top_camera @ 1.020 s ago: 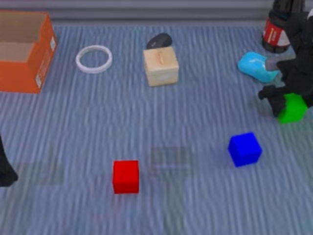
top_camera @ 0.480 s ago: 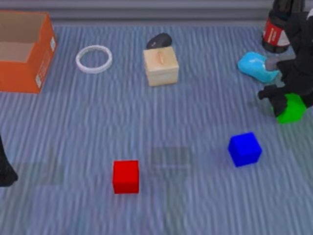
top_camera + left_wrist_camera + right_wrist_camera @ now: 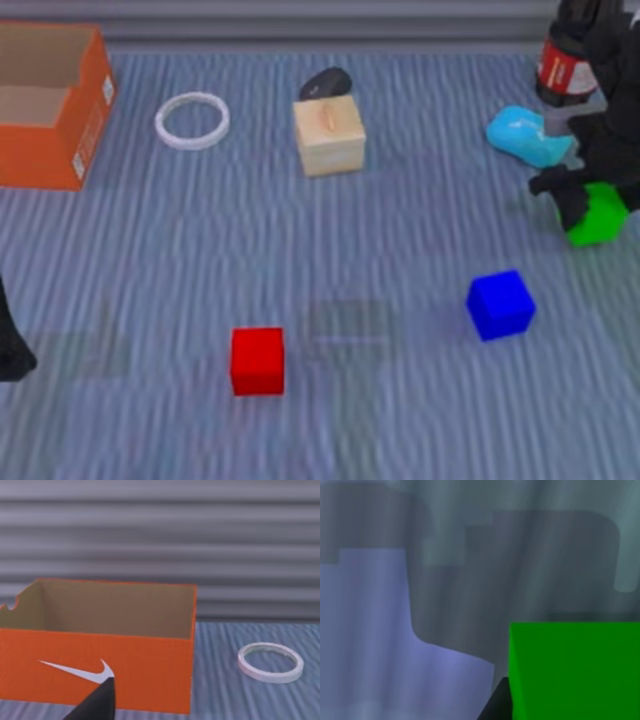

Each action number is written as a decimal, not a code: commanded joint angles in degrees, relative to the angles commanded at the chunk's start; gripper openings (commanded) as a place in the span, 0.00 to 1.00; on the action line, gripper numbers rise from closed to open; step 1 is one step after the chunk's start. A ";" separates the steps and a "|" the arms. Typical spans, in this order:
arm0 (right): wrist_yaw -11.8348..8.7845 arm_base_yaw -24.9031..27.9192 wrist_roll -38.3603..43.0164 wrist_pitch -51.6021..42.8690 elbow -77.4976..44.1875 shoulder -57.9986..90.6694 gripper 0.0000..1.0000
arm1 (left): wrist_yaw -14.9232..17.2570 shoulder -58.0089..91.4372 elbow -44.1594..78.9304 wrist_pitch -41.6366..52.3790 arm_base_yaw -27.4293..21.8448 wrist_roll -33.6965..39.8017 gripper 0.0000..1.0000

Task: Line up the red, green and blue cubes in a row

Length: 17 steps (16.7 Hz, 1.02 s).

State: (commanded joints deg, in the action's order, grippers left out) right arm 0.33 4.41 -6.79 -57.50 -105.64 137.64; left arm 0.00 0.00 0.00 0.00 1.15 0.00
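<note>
At the table's (image 3: 420, 420) far left edge, the AgileX left arm sits parked, only a dark tip of the left gripper (image 3: 12, 355) in the overhead view; whether it is open or shut cannot be told. Behind it, at the rear left corner, stands an open orange cardboard box (image 3: 60, 125), empty inside as the left wrist camera shows, with a white tape ring (image 3: 192, 120) lying just to its right. Toward the middle of the back row, a pale wooden block (image 3: 329, 135) stands with a dark computer mouse (image 3: 325, 82) just behind it. In the front half, the red cube (image 3: 257, 360) rests alone left of centre, and the blue cube (image 3: 500, 304) sits well apart to its right, slightly farther back. At the right edge, a light-blue soap bar (image 3: 525, 136) lies near a dark bottle with a red label (image 3: 562, 70) in the rear corner. Just in front of the soap, the right gripper (image 3: 590, 205) is down on the green cube (image 3: 598, 215), a dark finger against the cube's left face; the right wrist camera shows the green block close up between the fingers, apparently grasped. The three cubes are not in a row.
</note>
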 joint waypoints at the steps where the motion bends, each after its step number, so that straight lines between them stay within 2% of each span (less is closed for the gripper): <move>1: -0.03 0.02 0.04 -2.01 -1.27 -0.62 0.00 | 0.00 0.00 0.00 0.00 0.00 0.00 1.00; 5: -0.04 0.31 0.00 -9.90 -6.05 -3.33 0.00 | 0.00 0.00 0.00 0.00 0.00 0.00 1.00; 11: -0.05 0.76 0.78 -10.36 -6.23 -3.70 0.00 | 0.00 0.00 0.00 0.00 0.00 0.00 1.00; 14: -0.04 5.71 6.29 -10.04 -4.73 -4.93 0.00 | 0.00 0.00 0.00 0.00 0.00 0.00 1.00; 17: -0.07 13.66 17.08 -9.54 -1.61 -7.21 0.00 | 0.00 0.00 0.00 0.00 0.00 0.00 1.00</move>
State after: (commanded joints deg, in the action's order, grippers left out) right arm 0.26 18.07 10.29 -67.04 -107.25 130.43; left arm 0.00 0.00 0.00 0.00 1.15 0.00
